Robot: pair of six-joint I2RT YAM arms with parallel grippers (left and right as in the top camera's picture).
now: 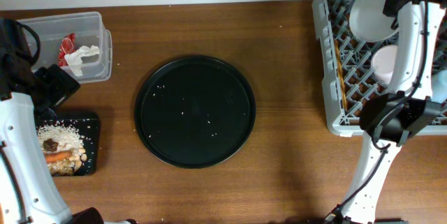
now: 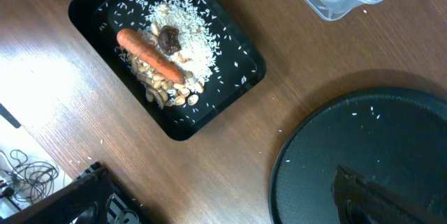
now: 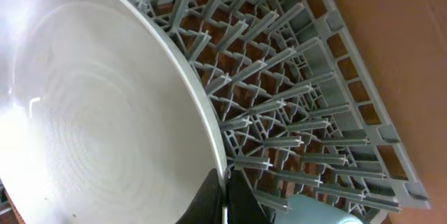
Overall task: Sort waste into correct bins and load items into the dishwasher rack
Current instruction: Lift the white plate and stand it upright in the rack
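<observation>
If grip slips: white round plate [image 3: 105, 112] may bang grey plastic peg rack [image 3: 314, 77].
Right end effector [image 3: 225, 199]: pinching plate's rim.
Left end effector [image 1: 56, 86]: wide open, empty.

One round black tray [image 1: 194, 111]; left of it one clear tub [image 1: 49, 28], one flat black tray [image 1: 91, 121]; right, one rack [image 1: 325, 63], one white plate [image 1: 370, 18].

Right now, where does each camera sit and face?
Overhead: above the table, facing straight down on the large round black tray; both white arms show.
Left wrist: on the left arm, facing down at the flat black rectangular tray; two dark jaws show.
Right wrist: on the right arm, facing the white round plate in the grey plastic rack; jaws grip its rim.
Shared: overhead and left wrist both see both trays.
</observation>
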